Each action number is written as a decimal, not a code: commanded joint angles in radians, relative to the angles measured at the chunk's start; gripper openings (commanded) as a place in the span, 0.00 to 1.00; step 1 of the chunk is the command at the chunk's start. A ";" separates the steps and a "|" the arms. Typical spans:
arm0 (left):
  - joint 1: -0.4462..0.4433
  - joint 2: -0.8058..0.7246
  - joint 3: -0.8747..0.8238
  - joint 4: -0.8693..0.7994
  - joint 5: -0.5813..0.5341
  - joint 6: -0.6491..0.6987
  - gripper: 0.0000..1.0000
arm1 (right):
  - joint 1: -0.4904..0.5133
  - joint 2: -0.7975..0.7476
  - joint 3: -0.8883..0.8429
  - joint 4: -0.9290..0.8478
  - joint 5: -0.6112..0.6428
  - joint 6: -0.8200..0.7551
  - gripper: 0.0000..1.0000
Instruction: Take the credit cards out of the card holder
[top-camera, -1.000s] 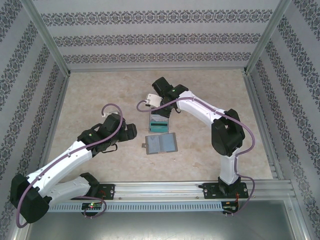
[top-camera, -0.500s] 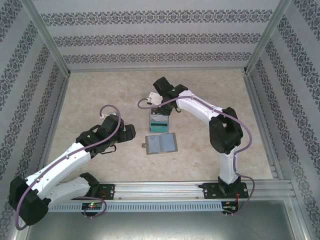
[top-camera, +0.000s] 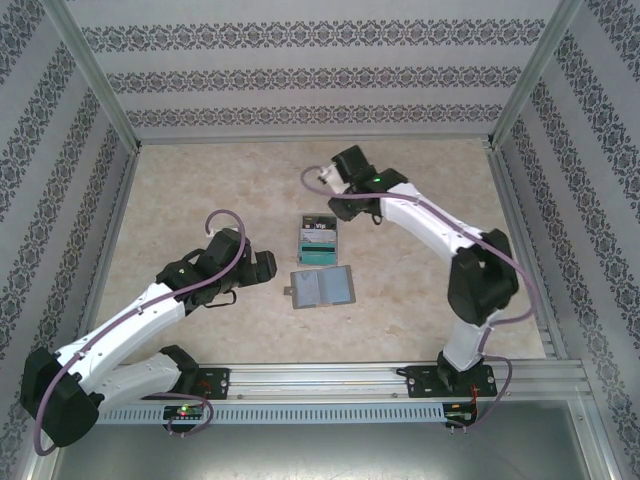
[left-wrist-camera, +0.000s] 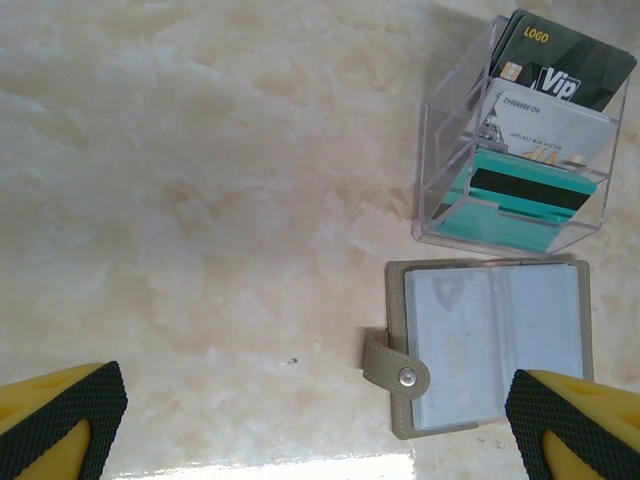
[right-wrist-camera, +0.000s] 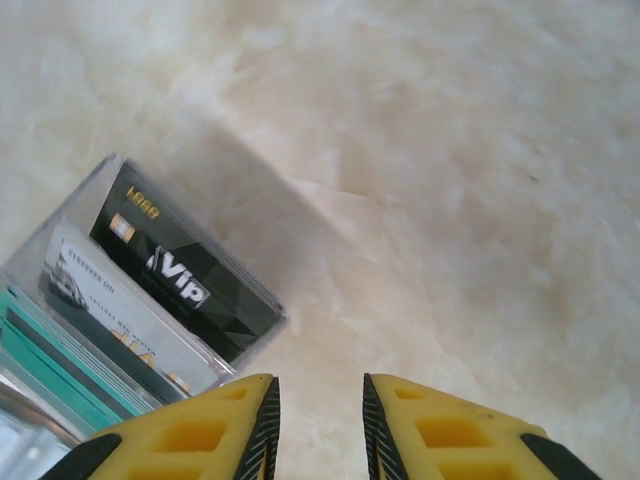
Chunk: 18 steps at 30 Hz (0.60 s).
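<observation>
right gripper (right-wrist-camera: 318, 402) lifted off the credit cards (top-camera: 319, 240) — drawn back, jaws slightly parted

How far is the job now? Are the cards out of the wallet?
Done, it seems: the credit cards stand in the clear box; the card holder lies open, its pockets apparently empty. In hand: nothing; left pincer and right pincer are open, empty. Remaining: probably nothing.
</observation>
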 joint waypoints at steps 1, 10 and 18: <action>0.015 0.013 -0.015 0.053 0.022 0.006 1.00 | -0.060 -0.103 -0.074 0.064 -0.090 0.317 0.28; 0.015 0.068 -0.033 0.162 0.153 -0.011 0.98 | -0.226 -0.244 -0.330 0.231 -0.452 0.706 0.00; 0.010 0.176 -0.049 0.270 0.310 -0.064 0.93 | -0.178 -0.322 -0.493 0.206 -0.431 0.731 0.00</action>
